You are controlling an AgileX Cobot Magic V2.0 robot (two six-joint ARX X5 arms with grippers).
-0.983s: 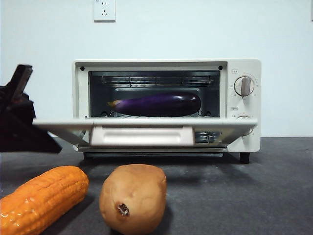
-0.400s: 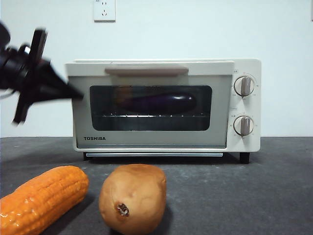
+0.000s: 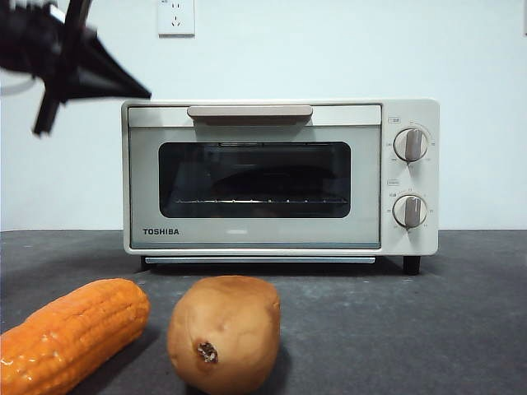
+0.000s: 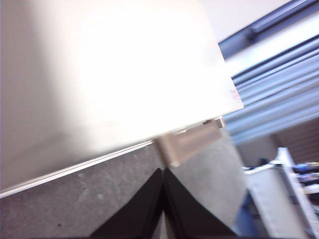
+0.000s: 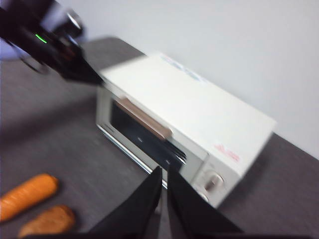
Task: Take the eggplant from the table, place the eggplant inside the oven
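1. The oven (image 3: 280,177) is standing on the table (image 3: 395,329) with its door fully shut and the beige handle (image 3: 249,111) sitting along the door's top edge. The eggplant (image 3: 268,179) is lying inside on the wire rack, showing only as a faint dark long shape behind the tinted window.
2. A second ago the door was hanging open and level, and the eggplant was showing clear and purple on the rack. Half a second ago the door was already up, with the dark arm at the oven's upper left corner. Now that arm is sitting higher, clear of the oven.
3. The left end effector (image 3: 136,90) is hovering just above and beside the oven's top left corner, not touching it. In the left wrist view the left end effector (image 4: 163,172) is showing its two black jaws pressed together to a point with nothing between them, just off the handle end. The eggplant is sitting below and to the side of it, shut away behind the door.
4. The right end effector (image 5: 163,172) is hanging well above the table, looking down on the oven from the knob side, its jaws nearly together and holding nothing.
5. The corn cob (image 3: 70,333) and the potato (image 3: 224,333) are lying on the table in front of the oven.
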